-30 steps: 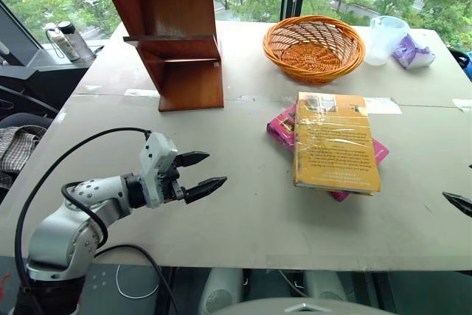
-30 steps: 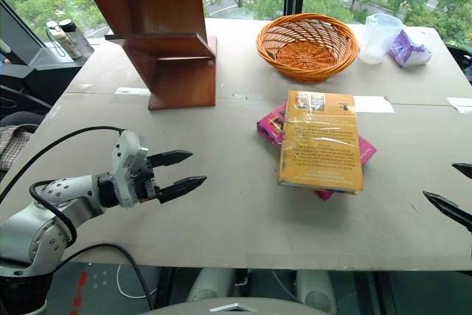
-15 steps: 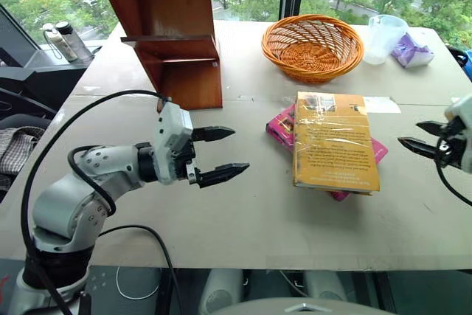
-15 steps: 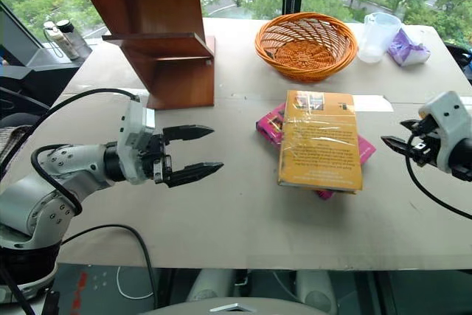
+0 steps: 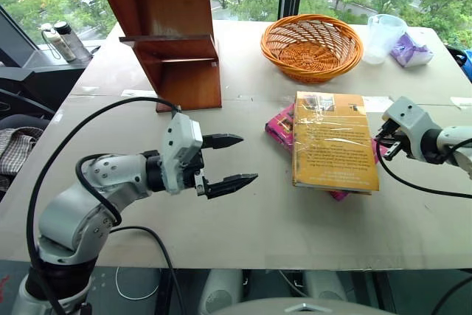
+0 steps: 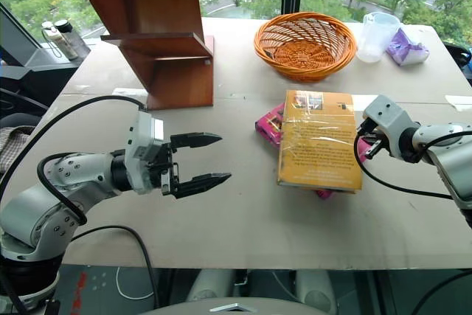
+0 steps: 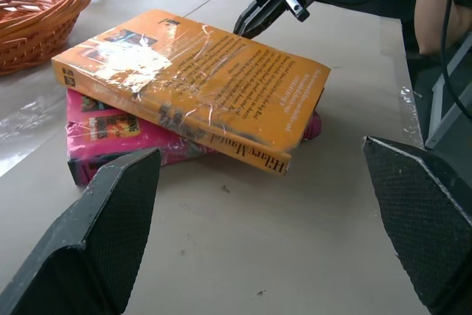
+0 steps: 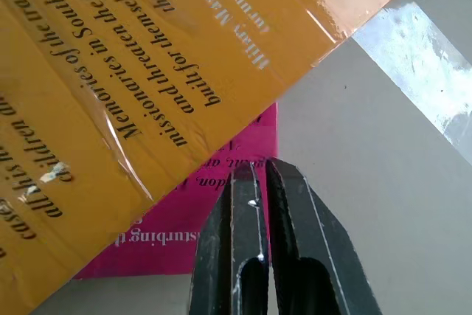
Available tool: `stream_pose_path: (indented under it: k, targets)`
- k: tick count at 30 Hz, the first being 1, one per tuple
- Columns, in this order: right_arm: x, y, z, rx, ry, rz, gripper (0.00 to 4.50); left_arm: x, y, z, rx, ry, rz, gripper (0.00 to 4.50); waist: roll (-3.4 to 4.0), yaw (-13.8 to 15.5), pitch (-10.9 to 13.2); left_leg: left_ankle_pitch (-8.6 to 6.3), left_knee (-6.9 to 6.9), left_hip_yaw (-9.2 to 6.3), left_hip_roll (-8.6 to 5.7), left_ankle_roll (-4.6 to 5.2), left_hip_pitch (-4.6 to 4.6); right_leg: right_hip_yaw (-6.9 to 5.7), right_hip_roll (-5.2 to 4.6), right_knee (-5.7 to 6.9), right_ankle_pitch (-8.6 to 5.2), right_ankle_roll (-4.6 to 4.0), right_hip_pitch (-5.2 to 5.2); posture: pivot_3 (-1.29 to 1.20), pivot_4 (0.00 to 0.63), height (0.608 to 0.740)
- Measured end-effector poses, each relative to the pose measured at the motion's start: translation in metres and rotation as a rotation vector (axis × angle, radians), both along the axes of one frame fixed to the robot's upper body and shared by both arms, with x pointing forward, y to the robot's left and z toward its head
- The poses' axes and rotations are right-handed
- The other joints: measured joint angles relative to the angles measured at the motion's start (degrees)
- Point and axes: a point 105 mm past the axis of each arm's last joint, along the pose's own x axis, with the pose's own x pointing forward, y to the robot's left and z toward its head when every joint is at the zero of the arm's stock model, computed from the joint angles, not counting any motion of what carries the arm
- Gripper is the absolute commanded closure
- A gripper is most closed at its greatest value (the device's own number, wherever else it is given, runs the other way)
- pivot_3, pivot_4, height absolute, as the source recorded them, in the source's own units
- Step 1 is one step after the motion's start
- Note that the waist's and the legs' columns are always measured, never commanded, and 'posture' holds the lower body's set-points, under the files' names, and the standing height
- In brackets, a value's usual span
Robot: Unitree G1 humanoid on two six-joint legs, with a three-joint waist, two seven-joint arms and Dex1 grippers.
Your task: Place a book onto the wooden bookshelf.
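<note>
The book point(image 5: 332, 142), yellow-orange in glossy wrap, lies flat on a thinner pink book point(image 5: 280, 127) at the table's right of centre. The wooden bookshelf point(image 5: 173, 27) stands at the back left. My right gripper point(image 5: 381, 145) is shut with nothing between its fingers, its tips at the book's right edge. In the right wrist view the closed fingertips point(image 8: 254, 175) hover over the pink book's corner point(image 8: 214, 234) beside the yellow cover point(image 8: 147, 71). My left gripper point(image 5: 249, 158) is open and empty, left of the books and pointing at them; the left wrist view shows the book point(image 7: 199, 79) ahead.
An orange wicker basket point(image 5: 311, 46) sits behind the books. A clear plastic cup point(image 5: 385, 35) and a purple cloth point(image 5: 411, 51) are at the back right. Bottles point(image 5: 63, 38) stand beyond the table's left edge. Bare tabletop lies between my left gripper and the shelf.
My right gripper swept in from the right edge to the book's right side and shut. The left gripper drifted a little rightward and up, staying open.
</note>
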Motion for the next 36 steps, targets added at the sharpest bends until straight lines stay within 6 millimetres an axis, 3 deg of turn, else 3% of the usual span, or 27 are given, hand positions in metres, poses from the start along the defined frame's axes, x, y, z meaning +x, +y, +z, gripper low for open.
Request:
stream_pose_path:
  k: [6, 12, 17, 20, 22, 24, 26, 30, 32, 36]
  targets:
    - [0.01, 0.037, -0.003, 0.066, -0.013, 0.069, 4.48, -0.001, 0.006, -0.008, 0.011, 0.015, 0.026, 0.0, 0.0, 0.1, 0.0, 0.01, 0.01, 0.0, 0.01, -0.01, -0.04, 0.01, 0.01, 0.01, 0.0, -0.01, -0.01, 0.0, 0.15, 0.733]
    - [0.012, 0.049, -0.011, 0.091, -0.011, 0.074, 4.48, 0.002, 0.022, -0.01, 0.032, 0.01, 0.089, 0.0, 0.0, 0.3, 0.0, 0.08, 0.01, 0.0, 0.0, -0.14, -0.07, -0.02, -0.01, -0.01, 0.0, -0.01, -0.01, 0.0, 0.15, 0.733]
    - [0.011, 0.044, -0.01, 0.103, -0.03, 0.059, 4.48, 0.002, 0.033, -0.013, 0.047, 0.014, 0.131, 0.0, 0.0, 0.4, 0.0, 0.05, 0.01, -0.02, 0.0, -0.1, -0.06, -0.05, -0.02, -0.01, 0.0, -0.01, -0.01, 0.0, 0.15, 0.733]
    - [0.006, 0.024, 0.0, 0.151, -0.133, 0.045, 4.48, 0.009, 0.039, -0.013, 0.022, 0.03, 0.186, 0.0, 0.0, 0.6, 0.0, 0.0, 0.01, -0.03, -0.03, -0.01, -0.08, -0.07, -0.05, -0.02, 0.0, 0.0, 0.01, 0.0, 0.15, 0.733]
    - [-0.008, 0.005, 0.005, 0.183, -0.177, 0.07, 4.48, 0.013, 0.039, -0.018, -0.023, 0.105, 0.229, 0.0, -0.01, 0.8, 0.0, 0.0, 0.01, -0.05, -0.05, -0.01, -0.07, -0.06, -0.06, -0.04, -0.02, 0.05, 0.06, 0.0, 0.15, 0.733]
    - [-0.021, -0.006, 0.007, 0.229, -0.181, 0.077, 3.77, 0.017, 0.039, -0.023, -0.059, 0.178, 0.255, 0.0, -0.02, 0.8, 0.0, 0.0, 0.01, -0.08, -0.04, 0.0, -0.06, -0.07, -0.05, -0.04, 0.1, 0.27, 0.1, 0.0, 0.15, 0.733]
    - [-0.049, -0.022, 0.014, 0.364, -0.198, 0.121, 2.74, 0.025, 0.033, -0.029, -0.132, 0.341, 0.283, 0.0, -0.04, 0.6, 0.0, -0.01, 0.05, -0.17, -0.02, 0.02, 0.03, -0.11, -0.01, 0.0, 0.11, 0.34, 0.2, 0.0, 0.15, 0.733]
    - [-0.089, -0.021, 0.014, 0.458, -0.155, 0.242, 1.18, 0.048, 0.029, -0.039, -0.144, 0.569, 0.347, 0.0, -0.03, 0.4, 0.0, -0.01, 0.05, -0.26, 0.0, 0.02, 0.53, -0.15, 0.07, 0.06, -0.04, 0.58, 0.65, 0.0, 0.15, 0.733]
    - [-0.107, -0.018, 0.022, 0.494, -0.155, 0.294, 0.12, 0.065, 0.019, -0.039, -0.232, 0.747, 0.32, 0.0, -0.06, 0.3, 0.0, -0.01, 0.06, -0.21, 0.0, 0.02, 0.72, -0.11, 0.08, 0.1, -0.03, 0.58, 0.78, 0.0, 0.15, 0.733]
    - [-0.127, -0.013, 0.045, 0.532, -0.216, 0.342, 0.05, 0.094, 0.004, -0.036, -0.312, 0.955, 0.282, 0.0, -0.17, 0.2, 0.0, -0.01, 0.05, -0.12, -0.03, 0.01, 0.8, 0.03, 0.1, 0.14, -0.03, 0.58, 0.78, 0.0, 0.15, 0.733]
